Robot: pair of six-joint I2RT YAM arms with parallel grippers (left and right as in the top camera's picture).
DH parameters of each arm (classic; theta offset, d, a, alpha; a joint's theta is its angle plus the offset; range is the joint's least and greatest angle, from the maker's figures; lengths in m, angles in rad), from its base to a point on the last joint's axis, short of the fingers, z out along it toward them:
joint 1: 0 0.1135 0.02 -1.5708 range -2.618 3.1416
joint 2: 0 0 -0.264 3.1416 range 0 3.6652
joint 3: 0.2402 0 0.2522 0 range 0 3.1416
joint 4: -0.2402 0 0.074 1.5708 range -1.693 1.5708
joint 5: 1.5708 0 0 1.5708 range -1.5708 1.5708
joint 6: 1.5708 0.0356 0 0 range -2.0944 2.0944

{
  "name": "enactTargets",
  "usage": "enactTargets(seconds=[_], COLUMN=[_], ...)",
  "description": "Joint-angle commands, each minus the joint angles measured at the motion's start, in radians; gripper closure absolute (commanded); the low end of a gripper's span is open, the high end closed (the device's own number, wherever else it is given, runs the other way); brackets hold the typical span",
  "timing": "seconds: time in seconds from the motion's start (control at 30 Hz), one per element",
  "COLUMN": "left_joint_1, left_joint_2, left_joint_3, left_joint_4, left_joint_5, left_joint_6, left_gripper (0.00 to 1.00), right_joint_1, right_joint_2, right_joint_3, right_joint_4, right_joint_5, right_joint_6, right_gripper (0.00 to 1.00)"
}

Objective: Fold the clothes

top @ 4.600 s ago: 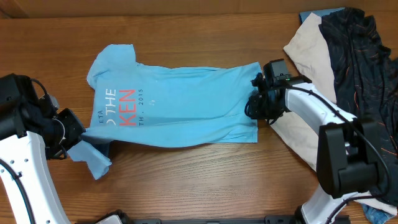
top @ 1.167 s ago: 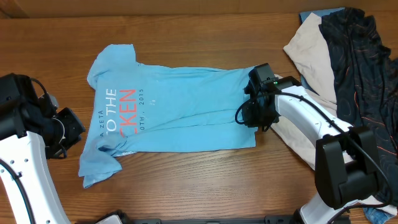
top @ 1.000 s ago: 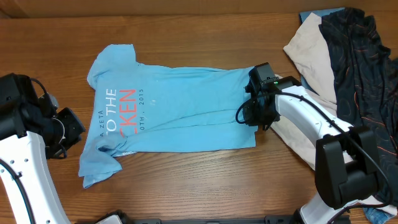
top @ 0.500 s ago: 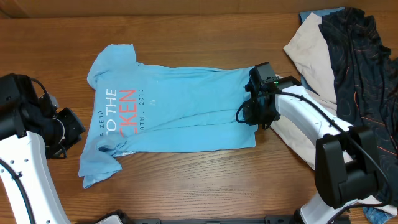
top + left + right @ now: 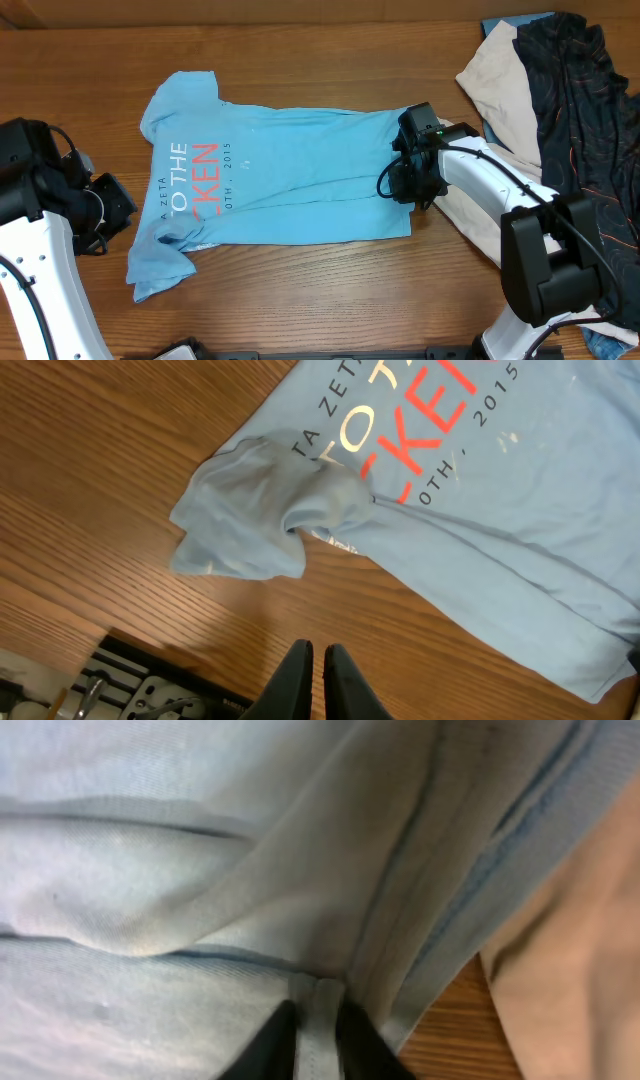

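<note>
The light blue T-shirt with white and coral-red lettering lies spread on the wooden table, collar end to the left, hem to the right. My right gripper is shut on a pinched fold of its hem, seen close in the right wrist view. My left gripper is shut and empty, just left of the shirt's near sleeve; its fingertips hover over bare wood. The cream garment and the black orange-lined one lie heaped at the right.
The table's front edge runs along the bottom, with a black fixture below it. The cream cloth lies right beside the pinched hem. A blue item peeks out behind the pile at the back right.
Since 4.6 s ago the near sleeve came down and now lies flat, and my right gripper moved a little left along the hem. The shirt has not shifted in the last second.
</note>
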Motion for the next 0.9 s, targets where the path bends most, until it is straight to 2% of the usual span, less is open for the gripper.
enactTargets(seconds=[0.0, 0.07, 0.17, 0.7, 0.8, 0.87], left_joint_1=[0.009, 0.009, 0.009, 0.009, 0.009, 0.009], left_joint_2=[0.004, 0.004, 0.004, 0.005, 0.005, 0.005], left_joint_3=[-0.002, -0.002, -0.002, -0.043, -0.109, -0.161], left_joint_4=[0.001, 0.000, -0.005, -0.006, 0.008, 0.023], left_joint_5=[0.007, 0.007, 0.007, -0.031, -0.030, -0.030], left_joint_6=[0.027, 0.027, 0.027, 0.026, 0.012, 0.000], left_gripper=[0.91, 0.91, 0.90, 0.91, 0.88, 0.79], right_joint_1=[-0.003, -0.003, -0.003, -0.003, -0.003, -0.003], right_joint_2=[0.014, 0.016, 0.016, 0.016, 0.016, 0.016], right_joint_3=[-0.005, -0.005, -0.005, -0.005, -0.005, -0.005], right_joint_4=[0.002, 0.003, 0.000, -0.009, -0.012, -0.015], right_joint_5=[-0.028, -0.028, -0.028, -0.024, -0.024, -0.024], right_joint_6=[0.001, 0.001, 0.001, 0.005, 0.005, 0.005], right_gripper=[0.89, 0.89, 0.96, 0.96, 0.96, 0.96])
